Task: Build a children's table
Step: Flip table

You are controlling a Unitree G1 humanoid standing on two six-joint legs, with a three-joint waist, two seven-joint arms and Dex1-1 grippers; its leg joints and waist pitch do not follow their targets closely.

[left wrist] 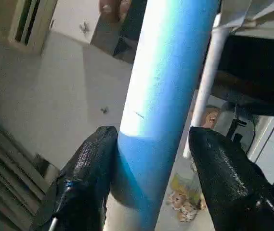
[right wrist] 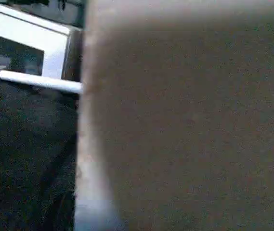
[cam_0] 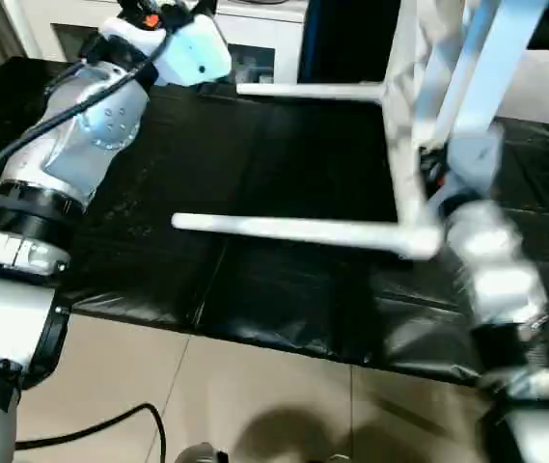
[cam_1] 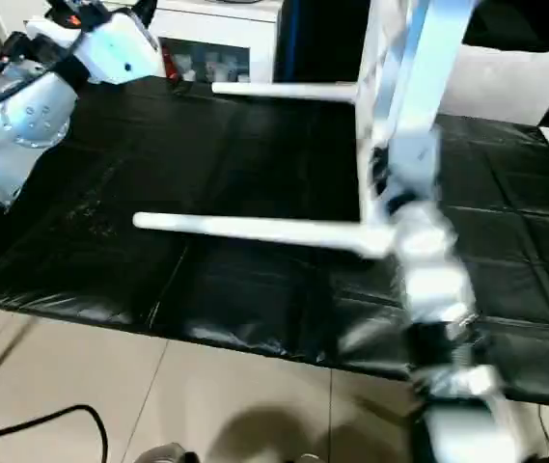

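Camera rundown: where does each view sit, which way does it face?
Left eye: head, facing forward-down at table on its side; both forearms show.
Right eye: same, slightly offset.
Left wrist: looks along left gripper, fingers astride a leg.
Right wrist: pressed near a blurred surface; far leg beside.
Shared: eyes and right wrist see far leg.

Both eye views looked down over the black worktop [cam_0: 284,280]; the left wrist camera sat close against a leg [left wrist: 163,106].

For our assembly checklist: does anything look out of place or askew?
Yes: the children's table stands on its side on the black mat, its top upright and two legs sticking out level, not down.
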